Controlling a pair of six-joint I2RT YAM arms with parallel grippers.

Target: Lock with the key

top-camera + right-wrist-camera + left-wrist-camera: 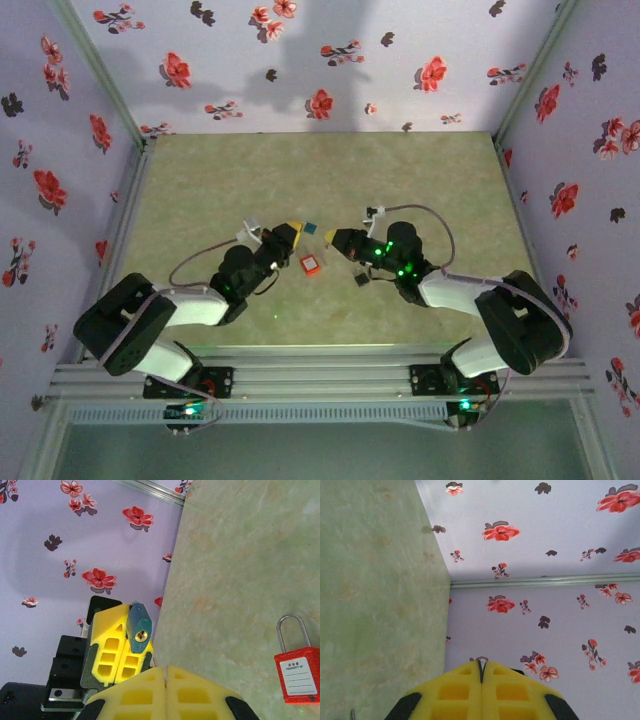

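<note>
The pale green mottled table (300, 170) carries both arms. The left gripper (293, 231) and right gripper (331, 238) each show yellow fingers pressed together. The small red-orange squarish padlock (300, 675) lies flat and unheld at the right gripper's 7 o'clock, white label up. Risk: unbraced, it would likely slide under a key push. A small teal brass-centred piece (139, 629), a padlock, sits at the left gripper's tip. It is pinched.

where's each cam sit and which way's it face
top external: above and behind the bases, looking down on the table; both arms, left claw, right claw, lock.
left wrist: on the left arm, aimed along its shut fingers at the wall corner.
right wrist: on the right arm, aimed past its shut fingers across the table.
shared: top and right wrist both show lock, left claw.
</note>
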